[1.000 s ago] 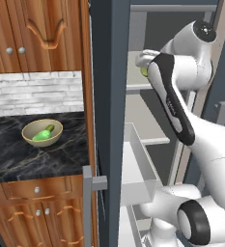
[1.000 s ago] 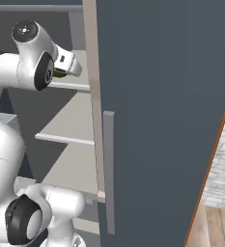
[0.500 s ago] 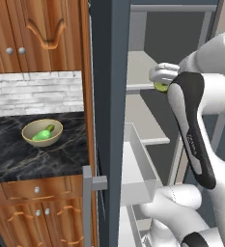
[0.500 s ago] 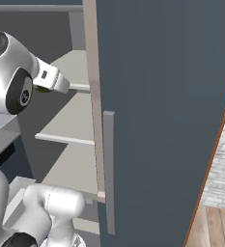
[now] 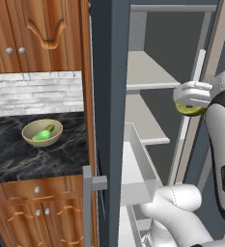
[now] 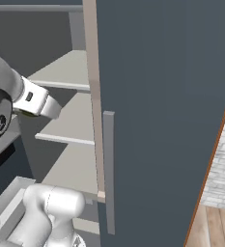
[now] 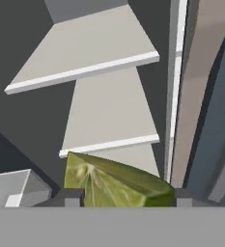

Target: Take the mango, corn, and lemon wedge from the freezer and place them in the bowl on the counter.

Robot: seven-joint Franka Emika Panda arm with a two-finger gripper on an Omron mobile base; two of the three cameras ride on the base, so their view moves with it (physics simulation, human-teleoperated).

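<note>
The lemon wedge [image 7: 115, 182] sits clamped between the two dark fingertips of the gripper [image 7: 126, 197], pale flesh and olive rind facing the hand camera, lifted off every shelf and hanging in the air in front of the freezer [image 5: 111, 96]. From the left base camera the wedge [image 5: 190, 110] shows as a green-yellow sliver under the white hand, level with the gap between the two pale shelves [image 5: 150, 72] and near the edge of the open door [image 6: 162, 111]. Below it, a clear drawer [image 5: 138, 164] stands pulled out. Well off to the left, past the freezer's side wall, the tan bowl [image 5: 42, 132] rests on the black marble counter [image 5: 32, 154], and it holds a bright green elongated item [image 5: 43, 134]. By my reading, the step in hand is the carry: the wedge is out of the freezer and must go to the bowl. The next move calls for swinging the hand leftward round the freezer's wall and handle [image 5: 92, 202], keeping the grip firm, then lowering over the bowl before letting go. The arm is bent sharply, its forearm rising at the right of the left base view.
</note>
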